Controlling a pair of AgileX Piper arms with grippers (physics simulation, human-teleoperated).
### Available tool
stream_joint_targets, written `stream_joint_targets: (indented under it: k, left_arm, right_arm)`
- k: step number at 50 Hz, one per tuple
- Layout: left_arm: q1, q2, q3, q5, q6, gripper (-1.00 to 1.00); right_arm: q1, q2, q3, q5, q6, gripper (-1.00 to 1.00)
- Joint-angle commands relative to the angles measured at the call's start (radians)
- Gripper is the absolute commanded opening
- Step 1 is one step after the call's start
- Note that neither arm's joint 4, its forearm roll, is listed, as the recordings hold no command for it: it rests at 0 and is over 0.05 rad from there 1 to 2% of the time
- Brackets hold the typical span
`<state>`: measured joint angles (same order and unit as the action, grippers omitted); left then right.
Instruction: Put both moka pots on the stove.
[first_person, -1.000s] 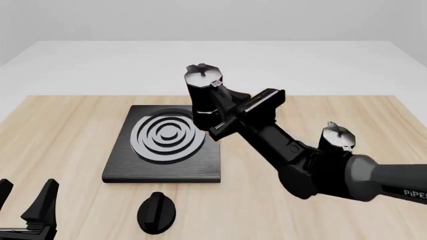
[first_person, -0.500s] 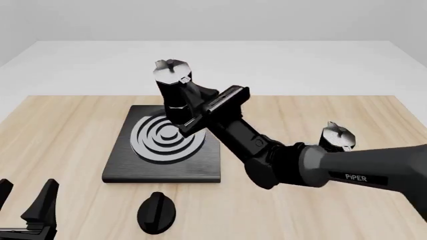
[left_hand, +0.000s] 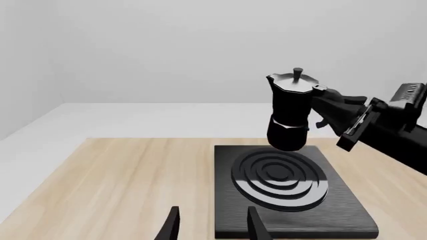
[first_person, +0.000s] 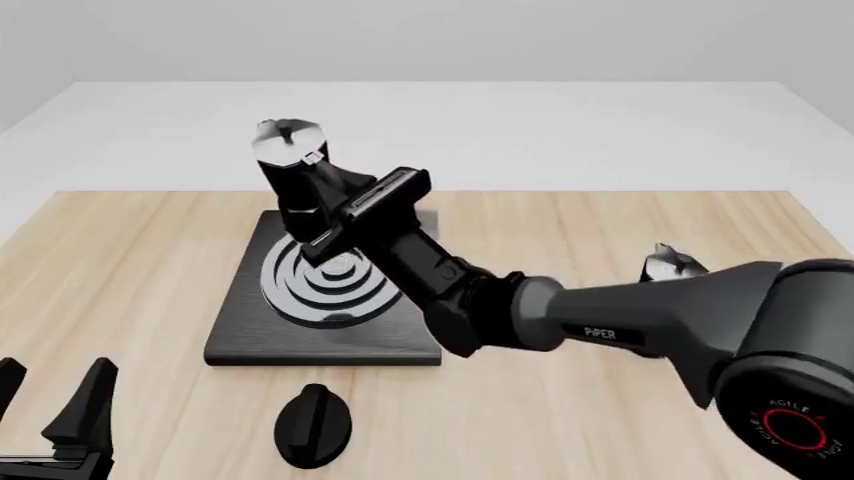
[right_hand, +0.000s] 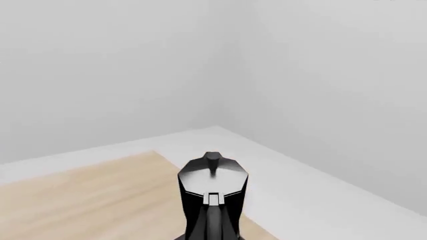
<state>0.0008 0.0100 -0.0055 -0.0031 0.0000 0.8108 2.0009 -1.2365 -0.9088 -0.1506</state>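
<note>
Fingers of the right gripper (first_person: 324, 226) are clamped on the handle side of one moka pot (first_person: 296, 180), holding it in the air, upright or nearly so, over the far part of the stove (first_person: 324, 342). In the left wrist view this carried pot (left_hand: 291, 111) hangs clear above the stove's (left_hand: 343, 210) silver-grey rings (left_hand: 279, 179), its base not touching them, with the right gripper (left_hand: 333, 112) reaching in from the side. In the right wrist view the pot (right_hand: 212, 195) fills the lower centre, its silver-grey lid and knob facing up, and the jaws themselves are out of sight there.

A second moka pot (first_person: 670, 266) stands on the wooden table (first_person: 120, 270) well to the right of the stove, mostly hidden behind the right arm (first_person: 627, 325); only its lid shows.

Just in front of the stove's near edge lies a round black knob (first_person: 312, 424) on the table.

At the near left corner of the front view sits the left gripper (first_person: 51, 405), low over the table and well apart from the stove and both pots. Its two fingers (left_hand: 172, 227) stand spread with a clear gap between them and nothing held.
</note>
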Motion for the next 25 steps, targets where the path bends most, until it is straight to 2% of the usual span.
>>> stream_joint_targets:
  k: [1, 19, 25]
  left_arm:
    - [0.0, 0.0, 0.0, 0.0, 0.0, 1.0]
    - [0.0, 0.0, 0.0, 0.0, 0.0, 1.0]
    - [0.0, 0.0, 0.0, 0.0, 0.0, 1.0]
  right_arm:
    - [0.01, 0.069, -0.137, 0.007, 0.008, -1.0]
    - [0.003, 0.171, -0.234, 0.014, 0.034, -1.0]
    - [0.009, 0.185, -0.234, 0.006, 0.043, -1.0]
